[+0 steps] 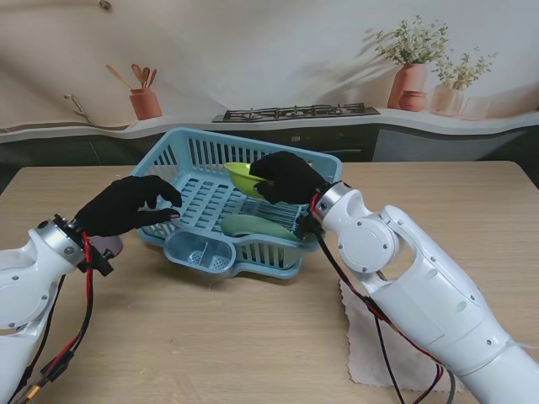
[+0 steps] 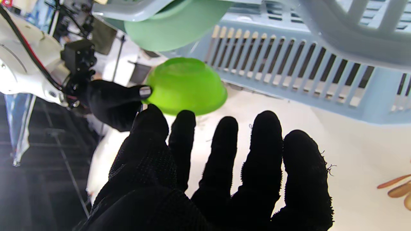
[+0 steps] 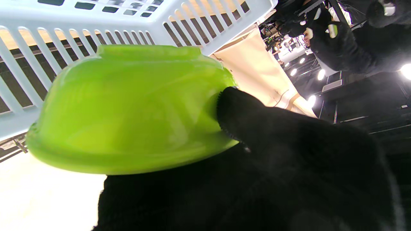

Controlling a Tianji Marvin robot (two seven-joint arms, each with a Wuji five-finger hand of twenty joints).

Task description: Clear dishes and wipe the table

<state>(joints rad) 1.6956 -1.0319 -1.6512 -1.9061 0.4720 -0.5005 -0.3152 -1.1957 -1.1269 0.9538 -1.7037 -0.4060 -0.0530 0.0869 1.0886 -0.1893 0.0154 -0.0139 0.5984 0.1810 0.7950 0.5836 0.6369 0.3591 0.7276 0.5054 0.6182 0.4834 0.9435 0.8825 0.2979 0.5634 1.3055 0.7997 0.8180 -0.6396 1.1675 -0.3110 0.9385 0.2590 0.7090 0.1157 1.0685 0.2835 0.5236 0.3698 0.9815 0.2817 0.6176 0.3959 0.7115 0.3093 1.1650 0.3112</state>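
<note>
The right hand [image 1: 286,177] pinches a lime bowl [image 1: 242,177] over the far half of the blue rack [image 1: 278,265], clear of its walls, while a pale green plate [image 1: 253,225] lies inside nearer. The left hand [image 1: 126,206] hovers spread and empty at the rack's left rim. On the bare wooden table [image 1: 210,337], a cloth [image 1: 370,353] lies near right; no writing is legible.

The table [image 1: 210,337] is viewed from high above the shoulders, looking down and forward, with the blue rack [image 1: 202,181] toward twelve o'clock. The left wrist view is taken along spread fingers [image 2: 224,154] toward the rack's slatted wall [image 2: 289,73], close in. The right wrist view is pressed closest against the lime bowl [image 3: 128,109]. The bowl and rack are shared by all three.
</note>
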